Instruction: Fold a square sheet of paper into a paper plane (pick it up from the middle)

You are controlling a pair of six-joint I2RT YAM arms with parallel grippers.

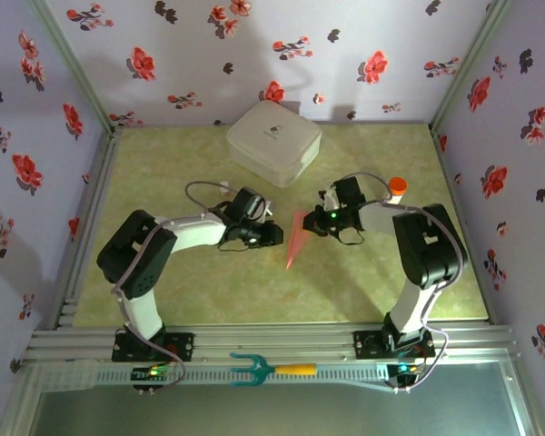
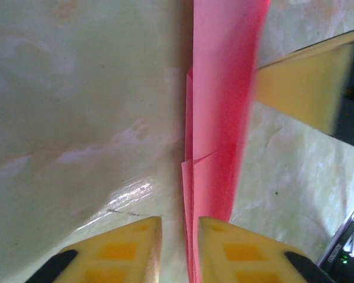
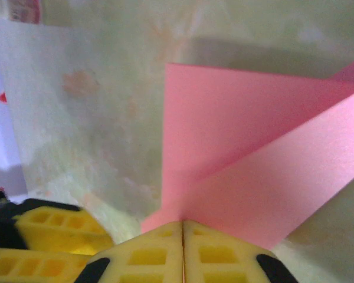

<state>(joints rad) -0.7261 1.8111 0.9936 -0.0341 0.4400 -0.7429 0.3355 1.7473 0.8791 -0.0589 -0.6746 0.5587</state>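
Left pincer [image 1: 274, 234]: released, jaws parted. Seen from its own wrist camera as two yellow fingers [image 2: 127, 250] set apart at the bottom edge, with the rear of the paper plane [image 2: 221, 88] running up between them. Lies nearer the right-hand finger; leaves a strip of bare counter [image 2: 76, 118] beside the other. Higher up on the right, meets one yellow finger [image 2: 307, 88] of the other arm, set against the paper's side.

Right pincer [image 1: 309, 223]: clenched on the paper plane. Shows, from its wrist camera, both fingertips [image 3: 156, 253] shut flat against each other, pink layers fanning out from the seam, one flap overlapping another above the pale green counter. Down in the left corner, catches a blurred yellow finger [image 3: 47, 230] of the left pincer.

From above: sits mid-counter, between the two arms, as a slim pink dart. Has its wide end up at the right pincer and points its tip toward the near edge. Cannot tell whether the tip touches the counter.

Behind, toward the back wall: white rounded box [image 1: 273, 141], well apart from the dart. Beside the right arm, on its far side: orange-capped bottle [image 1: 397, 188], upright. On the rail between the arm bases: teal fork-shaped tool [image 1: 271, 369] with a yellow handle.
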